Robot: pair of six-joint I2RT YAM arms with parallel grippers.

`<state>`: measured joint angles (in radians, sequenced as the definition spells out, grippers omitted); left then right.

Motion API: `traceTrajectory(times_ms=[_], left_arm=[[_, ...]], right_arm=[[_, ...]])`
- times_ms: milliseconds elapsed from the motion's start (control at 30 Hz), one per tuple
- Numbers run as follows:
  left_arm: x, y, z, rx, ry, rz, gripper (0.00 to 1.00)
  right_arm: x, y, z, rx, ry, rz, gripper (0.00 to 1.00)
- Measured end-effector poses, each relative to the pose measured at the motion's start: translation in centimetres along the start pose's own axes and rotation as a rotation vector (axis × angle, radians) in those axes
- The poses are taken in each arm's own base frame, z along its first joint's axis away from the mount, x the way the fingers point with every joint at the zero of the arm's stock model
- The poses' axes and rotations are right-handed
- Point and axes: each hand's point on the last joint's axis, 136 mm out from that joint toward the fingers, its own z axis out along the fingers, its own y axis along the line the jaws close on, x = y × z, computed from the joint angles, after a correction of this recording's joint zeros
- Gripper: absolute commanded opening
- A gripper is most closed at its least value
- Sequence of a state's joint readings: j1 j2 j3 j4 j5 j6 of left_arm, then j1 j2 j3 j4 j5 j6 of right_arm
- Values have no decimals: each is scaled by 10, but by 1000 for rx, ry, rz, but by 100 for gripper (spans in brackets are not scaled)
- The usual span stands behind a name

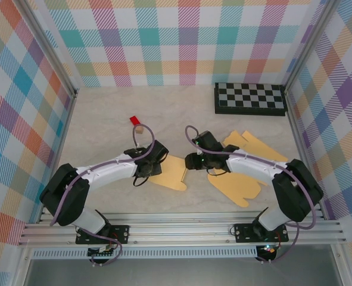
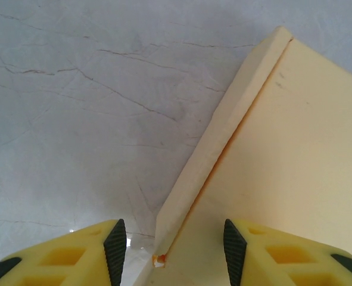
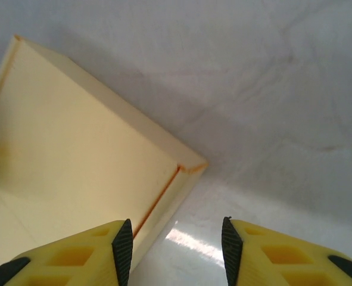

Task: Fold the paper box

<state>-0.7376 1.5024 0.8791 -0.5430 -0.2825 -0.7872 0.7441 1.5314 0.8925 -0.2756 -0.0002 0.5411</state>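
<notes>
A pale yellow paper box (image 1: pixel 174 176), still largely flat, is seen lying near the middle of the beige marbled table top (image 1: pixel 104 143), with more of its panels spread toward 3 o'clock around the right arm. The left gripper (image 1: pixel 156 162) is set at the 9 o'clock edge of the nearest panel. Its yellow, black-padded jaws are held apart and released, and a raised side flap (image 2: pixel 223 137) runs up between them without being pinched. The right gripper (image 1: pixel 193 159) is set at the 3 o'clock side of the same panel, likewise spread and grasping nothing, with a folded box corner (image 3: pixel 190 167) just ahead of its left jaw. A small red block (image 1: pixel 134 120) is found at 11 o'clock from the left gripper. A black-and-white chequered board (image 1: pixel 250 98) is placed at the table's 1 o'clock corner.
</notes>
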Motion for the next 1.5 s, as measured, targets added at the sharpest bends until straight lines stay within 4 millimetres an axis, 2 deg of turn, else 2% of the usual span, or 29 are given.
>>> traceTrajectory(times_ms=[100,267,367,633,800,933,967,1233,1333,1500], left_arm=[[2,3,0,-3,1,-9,50],[2,4,-1,-3,-2,-15,50],[3,4,-2,0,1,-15,52],[8,10,-15,9,25,12,70],[10,5,-18,51,33,19,74],[17,4,-13,70,52,17,94],[17,3,-12,75,51,0,100],[5,-16,-23,234,4,-308,100],[6,-20,-21,278,6,-422,100],[4,-26,-20,313,0,-516,100]], right_arm=[[13,7,10,21,43,44,46],[13,9,25,51,70,84,43],[10,10,26,54,65,94,42],[-5,10,32,95,42,92,38],[-17,7,36,105,31,71,38],[-24,5,37,107,23,34,38],[-24,5,37,106,24,28,38],[-24,6,38,99,24,14,38],[-23,5,37,93,16,25,39],[-18,2,33,87,6,61,39]])
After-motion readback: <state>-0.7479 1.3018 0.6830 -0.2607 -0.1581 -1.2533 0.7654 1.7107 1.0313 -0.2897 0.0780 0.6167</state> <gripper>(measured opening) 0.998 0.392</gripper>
